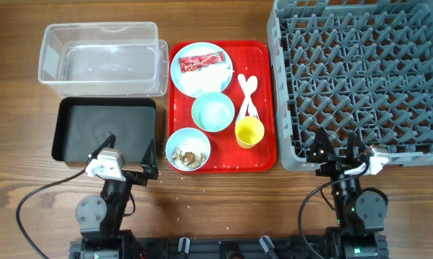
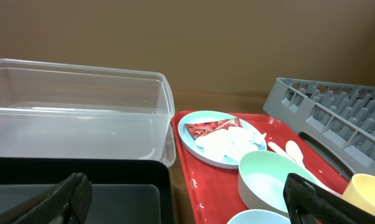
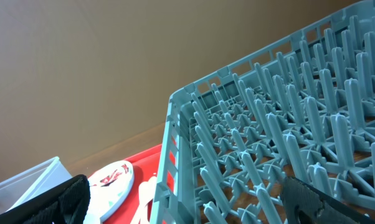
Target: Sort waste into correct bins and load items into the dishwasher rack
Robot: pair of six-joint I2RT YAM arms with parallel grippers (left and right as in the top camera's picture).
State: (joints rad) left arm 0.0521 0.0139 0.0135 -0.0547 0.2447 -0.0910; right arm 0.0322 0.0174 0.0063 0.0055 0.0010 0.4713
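Observation:
A light blue plate (image 1: pixel 179 68) on a red serving tray holds a red wrapper (image 1: pixel 201 64) and a white napkin (image 1: pixel 209 79). The pale green bowl (image 1: pixel 213 113) sits in the tray's middle. The light blue bowl (image 1: pixel 171 144) at the tray's front holds food scraps (image 1: pixel 188 155). The yellow cup (image 1: pixel 249 132) stands below the white fork and spoon (image 1: pixel 247 93). My left gripper (image 1: pixel 130 150) is open and empty over the black tray's (image 1: pixel 94 126) front right corner. My right gripper (image 1: pixel 339 146) is open and empty at the grey rack's (image 1: pixel 281 108) front edge. The clear box (image 1: pixel 101 61) is empty.
The red serving tray (image 1: pixel 227 158) lies between the bins and the rack. The left wrist view shows the clear box (image 2: pixel 75 112), the plate (image 2: pixel 203 117) and the pale green bowl (image 2: pixel 271 180) ahead. The right wrist view shows rack pegs (image 3: pixel 287 124).

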